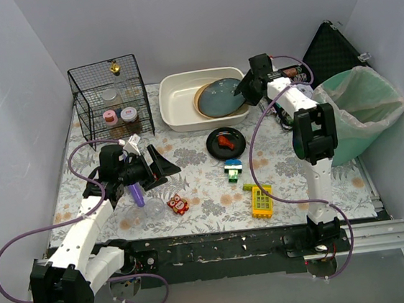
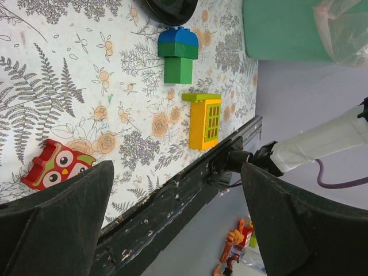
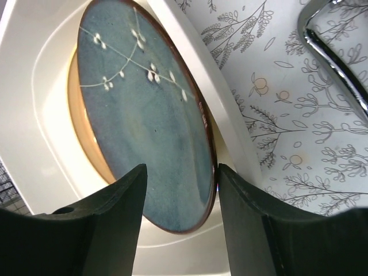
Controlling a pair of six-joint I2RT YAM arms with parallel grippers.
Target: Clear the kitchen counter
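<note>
Top: counter [image 1: 206, 187] fills mid-frame; blue plate [image 1: 218, 98] leans in basin [image 1: 201, 75] at far edge.
L wrist: left tool [image 2: 177, 169] spread, empty, owl [image 2: 54, 167] beside it near front edge.
R wrist: right tool [image 3: 181, 172] spread at plate; a bump could crack it vs basin.

The tabletop [image 1: 197, 174] is lying flat and level, its white cloth showing grey ferns and pale orange flowers all over; its dark, scuffed front edge is running along six o'clock.
</note>
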